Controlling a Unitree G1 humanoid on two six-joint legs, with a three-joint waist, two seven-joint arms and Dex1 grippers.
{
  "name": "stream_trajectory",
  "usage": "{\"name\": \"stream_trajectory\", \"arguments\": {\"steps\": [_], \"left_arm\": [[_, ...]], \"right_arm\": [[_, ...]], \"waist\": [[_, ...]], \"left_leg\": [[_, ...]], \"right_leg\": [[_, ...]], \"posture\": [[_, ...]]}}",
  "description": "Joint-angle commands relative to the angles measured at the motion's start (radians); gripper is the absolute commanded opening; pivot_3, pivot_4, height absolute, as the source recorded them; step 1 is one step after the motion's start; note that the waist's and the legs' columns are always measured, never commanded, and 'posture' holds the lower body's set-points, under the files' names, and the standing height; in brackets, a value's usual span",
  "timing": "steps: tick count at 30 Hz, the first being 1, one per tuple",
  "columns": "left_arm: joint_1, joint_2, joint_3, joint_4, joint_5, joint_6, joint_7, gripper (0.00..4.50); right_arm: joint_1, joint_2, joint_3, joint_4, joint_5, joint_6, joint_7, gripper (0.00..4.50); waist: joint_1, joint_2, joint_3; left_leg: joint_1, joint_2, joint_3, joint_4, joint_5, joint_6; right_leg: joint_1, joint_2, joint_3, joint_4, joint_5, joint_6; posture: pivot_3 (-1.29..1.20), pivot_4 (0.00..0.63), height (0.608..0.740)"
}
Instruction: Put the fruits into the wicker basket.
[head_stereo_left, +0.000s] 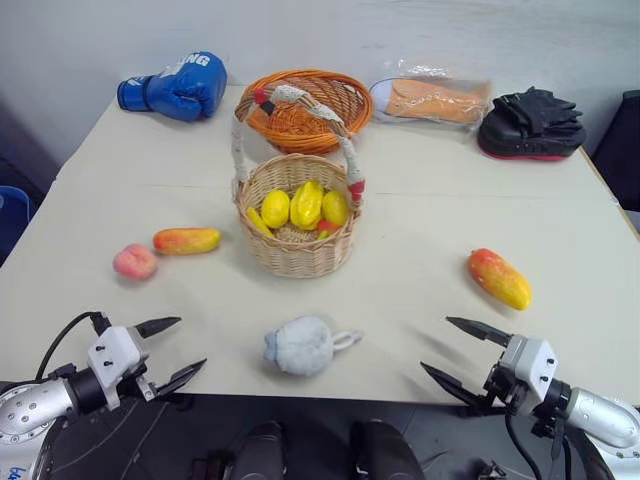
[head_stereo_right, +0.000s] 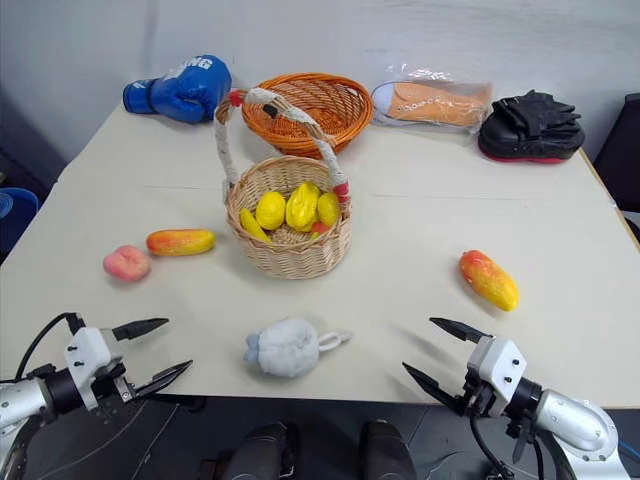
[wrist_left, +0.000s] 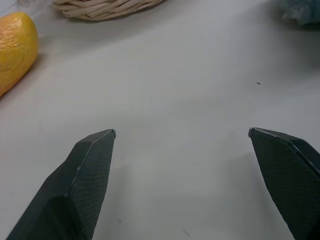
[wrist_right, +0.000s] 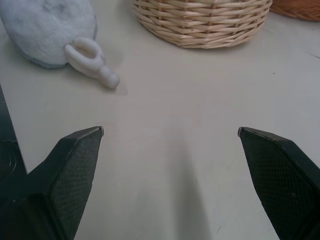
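No fruit is in hand: both the left tool (head_stereo_left: 168, 350) and the right tool (head_stereo_left: 462, 351) hover at the near counter (head_stereo_left: 420, 200) edge, fingers spread wide and empty. The wicker basket (head_stereo_left: 297, 215) at centre holds what look like yellow fruits. The peach (head_stereo_left: 134, 262) and one mango (head_stereo_left: 186, 240) lie left, touching; the other mango (head_stereo_left: 499, 278) lies right, closest to the right tool, a fair first reach.
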Motion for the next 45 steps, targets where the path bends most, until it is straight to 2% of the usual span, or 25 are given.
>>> {"name": "stream_trajectory", "arguments": {"steps": [1,7,13,18,22,26,28,31,34,39,42,45], "left_arm": [[-0.018,0.003,0.008,-0.01,-0.009,-0.018,-0.003,4.5],[-0.03,-0.004,-0.002,-0.031,-0.06,0.056,-0.015,4.5],[-0.003,0.002,0.011,-0.064,-0.18,0.173,-0.069,4.5],[-0.001,0.006,0.029,-0.085,-0.214,0.245,-0.061,4.5],[0.014,0.006,0.063,-0.11,-0.275,0.29,-0.09,4.5],[0.019,0.068,0.086,-0.205,-0.392,0.407,-0.152,4.5],[-0.013,0.106,0.073,-0.252,-0.429,0.442,-0.178,4.5],[-0.059,0.116,0.031,-0.254,-0.379,0.368,-0.236,4.5],[-0.077,0.137,-0.017,-0.218,-0.33,0.352,-0.279,4.5],[-0.089,0.14,-0.053,-0.191,-0.287,0.328,-0.299,4.5],[-0.082,0.145,-0.059,-0.19,-0.284,0.343,-0.307,4.5],[-0.082,0.148,-0.064,-0.194,-0.297,0.363,-0.312,4.5]], "right_arm": [[-0.006,-0.013,-0.022,-0.017,0.009,-0.001,0.002,4.46],[-0.034,-0.009,-0.01,0.013,0.003,-0.01,0.01,4.46],[-0.057,0.001,0.003,0.02,0.004,-0.02,0.017,4.46],[-0.096,0.031,0.029,0.032,0.047,-0.045,0.052,4.46],[-0.141,0.017,0.064,0.023,0.122,0.023,0.115,4.46],[-0.284,-0.004,0.108,-0.068,0.22,0.133,0.135,4.46],[-0.389,-0.024,0.193,-0.1,0.236,0.256,0.142,4.46],[-0.542,-0.022,0.354,-0.083,0.187,0.419,0.143,4.46],[-0.701,0.033,0.494,0.018,0.165,0.524,0.195,4.46],[-0.919,0.179,0.633,0.223,0.139,0.622,0.277,4.46],[-0.974,0.22,0.691,0.323,0.09,0.621,0.323,3.9],[-1.004,0.244,0.731,0.415,0.029,0.58,0.366,2.91]], "waist": [[0.0,0.0,0.0],[-0.003,0.0,0.0],[-0.002,0.0,0.0],[-0.002,0.0,0.0],[-0.002,0.0,0.0],[-0.006,0.0,0.0],[-0.008,0.0,0.0],[-0.012,0.0,0.0],[-0.02,0.0,0.0],[-0.032,0.0,0.0],[-0.028,0.0,0.0],[-0.026,-0.001,0.0]], "left_leg": [[0.0,0.0,0.0,0.0,0.0,0.0],[0.001,0.001,0.001,0.0,0.0,0.0],[0.001,0.001,0.002,0.001,0.0,0.0],[0.001,0.002,0.002,0.001,0.0,0.0],[0.001,0.002,0.002,0.001,0.0,0.0],[0.001,0.002,0.002,0.002,0.0,-0.001],[0.001,0.003,0.001,0.002,0.0,-0.001],[0.001,0.003,0.0,0.002,0.0,-0.001],[-0.001,0.003,-0.001,0.002,-0.001,-0.003],[-0.002,0.003,0.001,0.004,-0.001,-0.002],[-0.002,0.004,0.001,0.005,-0.002,-0.002],[-0.002,0.002,0.001,0.006,-0.003,0.0]], "right_leg": [[0.0,0.0,0.0,0.0,0.0,0.0],[0.0,0.001,-0.001,0.001,0.0,0.0],[0.0,0.002,0.0,0.001,0.0,0.0],[0.0,0.002,0.0,0.001,0.0,0.0],[0.0,0.002,0.0,0.001,0.0,0.0],[0.0,0.002,0.0,0.002,0.0,0.0],[0.0,0.002,0.001,0.003,0.0,0.0],[-0.001,0.002,0.004,0.003,0.0,-0.002],[-0.002,0.002,0.004,0.002,-0.002,-0.004],[-0.003,0.004,0.0,0.003,-0.001,-0.003],[-0.003,0.004,-0.001,0.005,-0.001,-0.003],[-0.003,0.002,-0.001,0.006,-0.001,-0.003]], "posture": [[0.0,0.15,0.74],[0.0,0.15,0.74],[0.0,0.15,0.74],[0.0,0.15,0.74],[0.0,0.15,0.74],[0.0,0.15,0.74],[0.0,0.15,0.74],[0.0,0.15,0.74],[0.0,0.15,0.74],[0.0,0.15,0.74],[0.0,0.15,0.74],[0.0,0.15,0.74]]}}
